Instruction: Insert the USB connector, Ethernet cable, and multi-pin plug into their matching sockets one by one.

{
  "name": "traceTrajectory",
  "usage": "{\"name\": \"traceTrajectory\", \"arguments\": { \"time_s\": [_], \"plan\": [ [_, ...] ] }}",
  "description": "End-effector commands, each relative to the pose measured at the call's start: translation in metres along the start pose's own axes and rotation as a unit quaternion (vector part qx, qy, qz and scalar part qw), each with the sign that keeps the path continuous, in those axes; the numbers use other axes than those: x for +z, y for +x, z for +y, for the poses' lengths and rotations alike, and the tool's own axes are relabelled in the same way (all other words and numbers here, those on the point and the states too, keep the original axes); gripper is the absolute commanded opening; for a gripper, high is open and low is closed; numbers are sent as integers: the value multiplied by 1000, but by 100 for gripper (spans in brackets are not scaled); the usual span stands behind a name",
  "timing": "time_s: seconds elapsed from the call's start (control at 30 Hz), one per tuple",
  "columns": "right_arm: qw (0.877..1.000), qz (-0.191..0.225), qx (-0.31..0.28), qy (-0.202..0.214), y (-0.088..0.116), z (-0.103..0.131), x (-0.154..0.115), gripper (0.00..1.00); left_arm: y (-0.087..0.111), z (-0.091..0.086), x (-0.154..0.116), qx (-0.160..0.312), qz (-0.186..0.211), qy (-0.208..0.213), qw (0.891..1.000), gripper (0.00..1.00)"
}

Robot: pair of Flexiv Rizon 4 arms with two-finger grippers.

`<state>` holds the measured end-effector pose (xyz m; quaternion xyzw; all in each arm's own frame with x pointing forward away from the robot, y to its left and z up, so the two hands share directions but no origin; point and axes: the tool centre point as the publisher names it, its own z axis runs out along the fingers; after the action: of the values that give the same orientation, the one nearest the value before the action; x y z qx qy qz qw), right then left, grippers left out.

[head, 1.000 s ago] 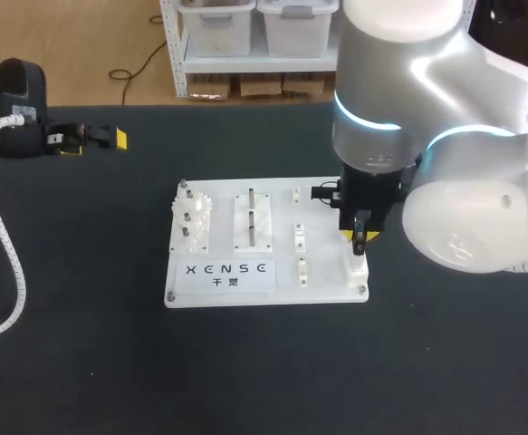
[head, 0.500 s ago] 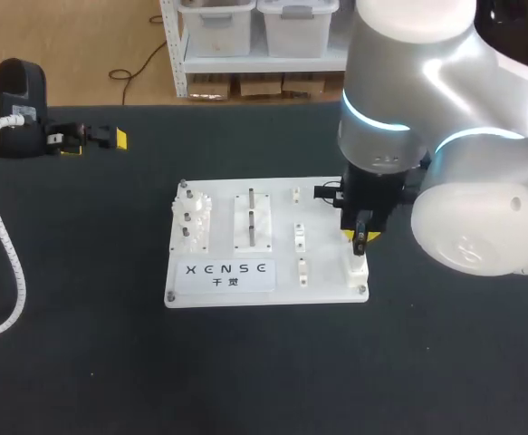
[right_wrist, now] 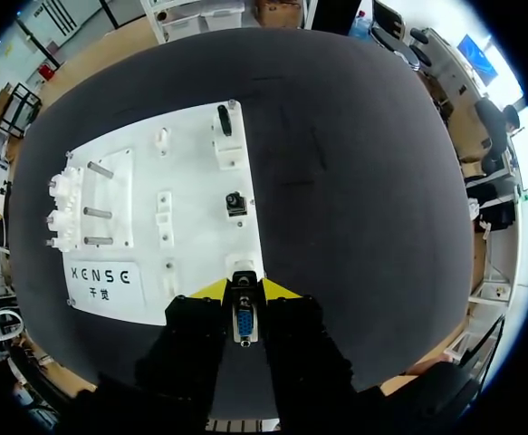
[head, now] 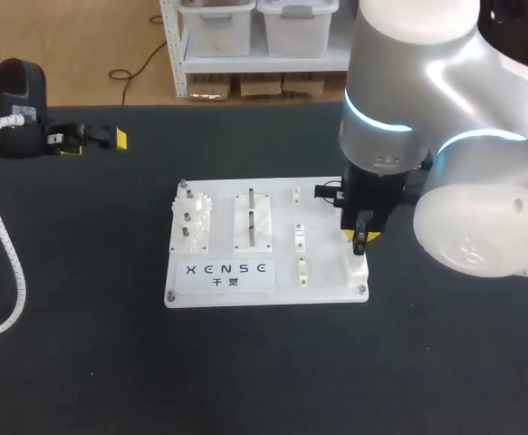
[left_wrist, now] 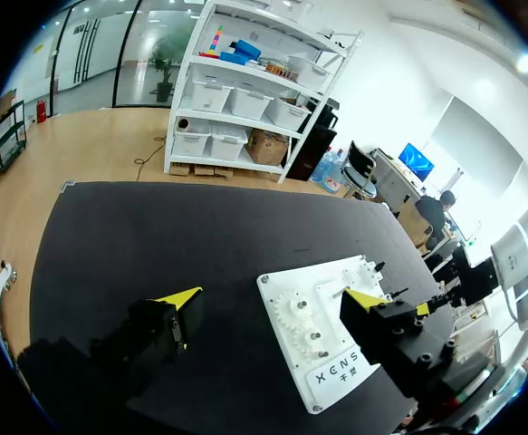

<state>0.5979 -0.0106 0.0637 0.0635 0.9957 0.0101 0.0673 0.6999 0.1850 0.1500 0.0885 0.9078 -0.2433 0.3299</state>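
A white practice board lies mid-table. My right gripper hangs over its right front corner, shut on the multi-pin plug, a blue-faced connector with a black body. In the right wrist view the plug sits between the yellow tips of the right gripper, directly above a white socket block. Ahead of it on the board are a small black socket and a dark slot. My left gripper rests at the far left back, open and empty; the left gripper spreads wide in its own view.
The board carries white gears at its left, three metal pegs in the middle and small white brackets. A white coiled cable hangs along the table's left side. Bare black tabletop surrounds the board.
The right arm's upper links have shifted slightly to the right. Its gripper stays over the board's right front corner with the plug. The left arm has not moved.
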Motion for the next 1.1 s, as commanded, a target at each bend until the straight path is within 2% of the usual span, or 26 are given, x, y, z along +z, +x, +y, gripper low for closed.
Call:
{"name": "traceTrajectory", "arguments": {
  "time_s": [0.03, 1.1],
  "plan": [
    [1000, -5, 1, -2, 1, -1, 0, 0, 0, 0, 0, 0, 0, 0, 1000, 100],
    [1000, 1, 9, -7, 2, -7, 4, 0, 0, 0, 0, 0, 0, 0, 1000, 100]
  ]
}}
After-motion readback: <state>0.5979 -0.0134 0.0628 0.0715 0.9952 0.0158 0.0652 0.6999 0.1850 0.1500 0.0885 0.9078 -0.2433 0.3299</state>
